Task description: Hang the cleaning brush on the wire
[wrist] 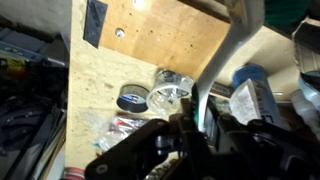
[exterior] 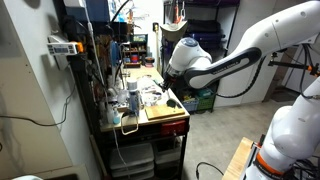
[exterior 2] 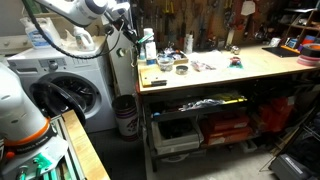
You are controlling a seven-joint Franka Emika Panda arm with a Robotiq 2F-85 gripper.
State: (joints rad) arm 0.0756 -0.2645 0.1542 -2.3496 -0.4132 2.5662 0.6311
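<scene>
Pincer [wrist: 193, 138] fills the bottom centre of the wrist view as a dark blur, and it is closed on the brush. A pale bar [wrist: 228, 55] slants from it toward the upper right; it is blurred. The brush is in hand; it is the pale bar rising from that dark mass at the bottom edge. Just beyond, in mid-frame, a dark tape roll [wrist: 130, 98] and a clear ring [wrist: 170, 95] lie side by side on the bench [wrist: 150, 50], with a blue-topped bottle [wrist: 250, 80] at the right. Farther off, in the upper left, is a black patch [wrist: 95, 22]. In an exterior view the arm [exterior: 225, 60] stretches from the right edge to the centre, putting the pincer [exterior: 163, 86] well above the right edge of the bench. It is across the bench from a rack [exterior: 95, 60] of tools and cords. I judge the hanging place is on that upright, though no single wire stands out. Farthest, a washer [exterior 2: 70, 90] sits at left.
</scene>
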